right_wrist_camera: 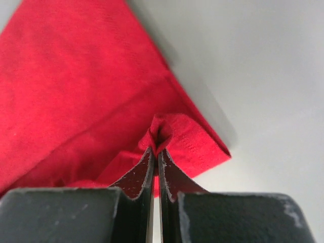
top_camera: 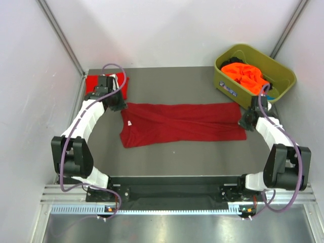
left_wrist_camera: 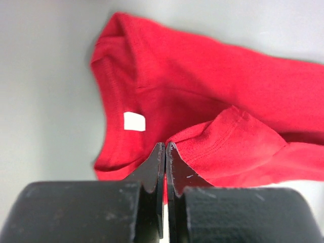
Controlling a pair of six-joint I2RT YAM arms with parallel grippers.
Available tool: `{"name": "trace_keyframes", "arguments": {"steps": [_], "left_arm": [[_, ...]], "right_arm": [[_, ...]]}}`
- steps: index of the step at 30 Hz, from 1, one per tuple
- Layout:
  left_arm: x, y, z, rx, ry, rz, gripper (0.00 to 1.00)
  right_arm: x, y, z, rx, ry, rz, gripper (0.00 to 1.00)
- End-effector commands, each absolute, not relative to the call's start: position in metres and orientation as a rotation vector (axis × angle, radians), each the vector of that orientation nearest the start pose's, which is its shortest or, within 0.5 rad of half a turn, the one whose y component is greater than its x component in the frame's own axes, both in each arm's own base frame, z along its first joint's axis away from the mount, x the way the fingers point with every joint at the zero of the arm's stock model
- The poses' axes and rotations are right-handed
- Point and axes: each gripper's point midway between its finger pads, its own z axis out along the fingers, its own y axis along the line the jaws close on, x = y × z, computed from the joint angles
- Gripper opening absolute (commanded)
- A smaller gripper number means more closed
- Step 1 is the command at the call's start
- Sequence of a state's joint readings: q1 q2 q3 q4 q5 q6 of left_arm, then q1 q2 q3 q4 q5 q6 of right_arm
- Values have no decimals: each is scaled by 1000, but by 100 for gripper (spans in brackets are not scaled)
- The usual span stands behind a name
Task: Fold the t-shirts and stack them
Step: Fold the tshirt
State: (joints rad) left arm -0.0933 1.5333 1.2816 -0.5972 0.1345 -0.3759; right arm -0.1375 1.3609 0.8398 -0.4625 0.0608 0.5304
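two pincers, one shirt: the dark crimson t-shirt (top_camera: 182,124) lies flat across the middle of the tabletop (top_camera: 177,162), running from 9 o'clock to 3 o'clock, with its white neck label (top_camera: 129,122) at the 9 o'clock end. the left pincer (top_camera: 117,104) is closed to a sliver on a fold of sleeve cloth beside the collar. the right pincer (top_camera: 247,120) is clamped just as tight on a bunched bit of hem at the 3 o'clock end. gripping both ends at once would keep the cloth taut and let the arms move it together, so a fold looks under way rather than done. a brighter red t-shirt (top_camera: 93,81), apparently folded, sits at 10 o'clock, partly under the left arm, likely the start of the stack. one olive-green tub (top_camera: 283,76) at 1 o'clock holds orange t-shirts (top_camera: 243,73); their number cannot be told. the count: two arms, one tub, two red shirts out.
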Motion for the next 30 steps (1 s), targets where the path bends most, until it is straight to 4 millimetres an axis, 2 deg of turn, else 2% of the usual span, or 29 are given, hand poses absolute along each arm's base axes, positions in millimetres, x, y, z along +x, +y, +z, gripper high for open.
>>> {"name": "trace_keyframes", "arguments": {"steps": [1,6,11,14,17,21,23,26,30], "left_arm": [[397,-56,170,-317,2420,-243,0],[389,-29,161,-384,2463,-50,0],[391,-32,150,-362,2502,-59,0],[393,-35,142,-359,2529,-70,0],[398,-39,134,-341,2549,-91,0],[405,-41,121,-345,2590,-89,0],[409,-43,121,-349,2595,-104,0],[413,-47,117,-357,2604,-127,0],[415,-50,114,-360,2608,-149,0]], "right_arm": [[340,-32,88,753,2373,-13,0],[347,-24,75,738,2414,-76,0],[354,-28,66,756,2422,-134,0],[351,-32,60,775,2435,-173,2],[353,-36,65,779,2411,-194,8],[355,-29,87,741,2380,-130,27],[347,-28,100,757,2370,-116,32],[336,-19,104,770,2362,-44,38],[322,-15,82,805,2417,-35,41]]}}
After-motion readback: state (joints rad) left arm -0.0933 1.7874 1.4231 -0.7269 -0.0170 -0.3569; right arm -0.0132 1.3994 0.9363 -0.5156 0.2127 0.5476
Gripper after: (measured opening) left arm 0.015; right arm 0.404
